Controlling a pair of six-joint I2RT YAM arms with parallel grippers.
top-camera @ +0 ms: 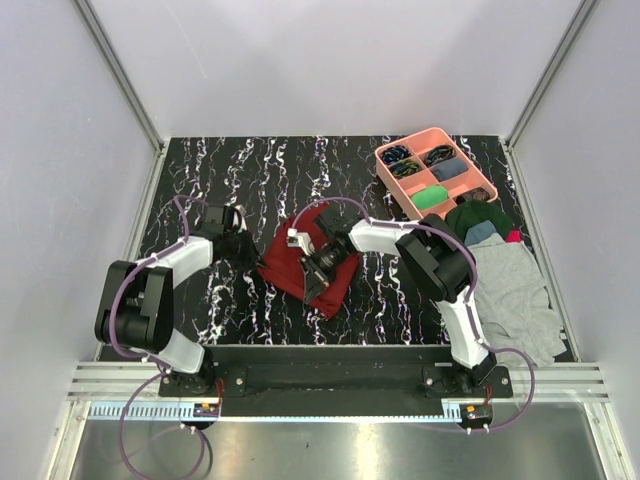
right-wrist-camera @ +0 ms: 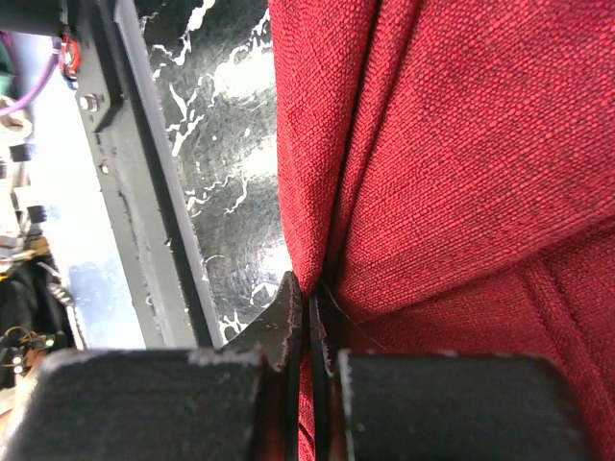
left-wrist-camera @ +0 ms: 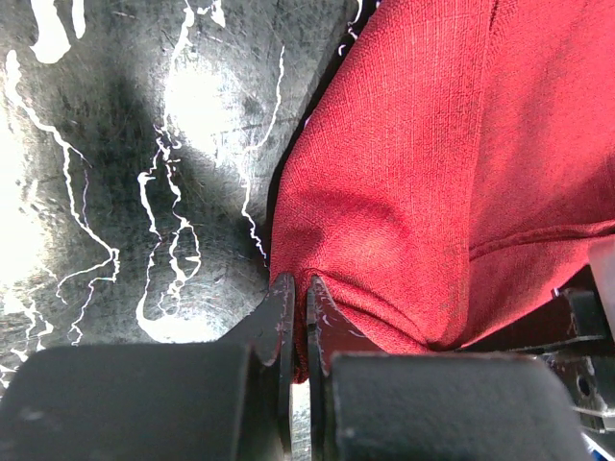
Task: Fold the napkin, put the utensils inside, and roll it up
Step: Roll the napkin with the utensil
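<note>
The maroon napkin (top-camera: 296,268) lies bunched on the black marbled counter (top-camera: 220,170), towards the arms' side and to the left of the pink tray (top-camera: 410,140) that sits at the counter's far right corner. The cloth is not flat: it is gathered into a rough, folded heap with a point hanging towards the near edge. The left hand (left-wrist-camera: 296,288) is at the side of the napkin farthest from the tray. Its two fingers are pressed almost together, and a bottom corner of the red fabric runs down into the narrow slit between them. The right hand (right-wrist-camera: 309,293) is on the part of the napkin nearer the tray, its arm reaching in from the tray's side. Its fingers are likewise squeezed close, pinching a vertical crease where two layers of the cloth meet. From above, the heap of cloth sits between the two hands. A clothes pile (top-camera: 515,290) of grey, green and blue lies just on the near side of the tray, well apart from the napkin.
</note>
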